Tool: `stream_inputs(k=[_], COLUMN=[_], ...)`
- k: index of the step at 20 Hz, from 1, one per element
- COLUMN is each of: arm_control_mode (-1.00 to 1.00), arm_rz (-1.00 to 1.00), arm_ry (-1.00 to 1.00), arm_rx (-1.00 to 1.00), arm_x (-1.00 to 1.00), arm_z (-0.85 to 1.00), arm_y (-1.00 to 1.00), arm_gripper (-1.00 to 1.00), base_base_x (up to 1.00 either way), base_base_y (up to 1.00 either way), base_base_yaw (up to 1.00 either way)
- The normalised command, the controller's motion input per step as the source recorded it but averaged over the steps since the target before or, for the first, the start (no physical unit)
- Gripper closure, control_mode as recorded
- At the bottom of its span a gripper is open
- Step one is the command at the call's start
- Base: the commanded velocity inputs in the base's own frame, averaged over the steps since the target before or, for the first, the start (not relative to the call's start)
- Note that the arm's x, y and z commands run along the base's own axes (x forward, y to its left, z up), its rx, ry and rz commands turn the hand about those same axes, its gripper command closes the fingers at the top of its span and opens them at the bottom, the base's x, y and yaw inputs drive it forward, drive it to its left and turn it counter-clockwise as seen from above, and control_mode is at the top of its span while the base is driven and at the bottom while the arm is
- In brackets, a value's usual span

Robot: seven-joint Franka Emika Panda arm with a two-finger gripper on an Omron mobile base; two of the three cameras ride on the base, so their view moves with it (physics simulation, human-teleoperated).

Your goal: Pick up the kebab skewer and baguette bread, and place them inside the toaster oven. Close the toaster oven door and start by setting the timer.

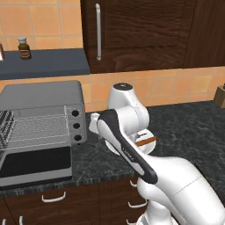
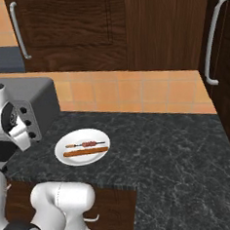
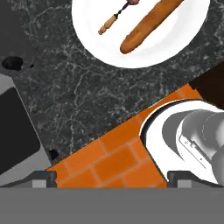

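A white plate (image 2: 66, 160) on the dark counter holds both foods side by side. The kebab skewer (image 2: 85, 144) lies toward the wall and the baguette bread (image 2: 85, 151) toward the front edge. In the hand view the plate (image 3: 175, 48) is at the top, with the skewer's stick end (image 3: 109, 24) and the baguette (image 3: 148, 24) on it. The toaster oven (image 1: 41, 94) stands left of the plate. Its door (image 1: 35, 166) hangs open and the wire racks show. My gripper (image 3: 112, 178) hovers open over the counter's front edge between oven and plate, holding nothing.
Three black knobs (image 1: 77, 125) line the oven's right side. A jar (image 1: 24, 47) stands on the shelf above the oven. A box (image 1: 219, 96) sits at the counter's far right. Dark cabinets hang above the counter, and an orange brick floor (image 3: 109, 153) lies below its edge.
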Motion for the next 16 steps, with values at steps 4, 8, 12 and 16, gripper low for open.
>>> stream_inputs(k=[4, 8, 12, 16], arm_control_mode=[-1.0, -1.0, -1.0, -1.0], arm_rz=[-0.22, -0.21, -0.17, -0.17], arm_ry=[0.13, 0.07, 0.02, 0.03], arm_rx=[0.09, 0.02, 0.0, 0.0], arm_x=[0.21, 0.19, 0.18, 0.25], arm_z=[0.0, -0.01, -0.12, -0.11], arm_y=[-1.0, -0.95, -0.87, -0.79], arm_gripper=[-1.0, -1.0, -1.0, -1.0], base_base_x=[0.0, 0.0, 0.0, 0.0], base_base_y=[0.0, 0.0, 0.0, 0.0], base_base_yaw=[0.0, 0.0, 0.0, 0.0])
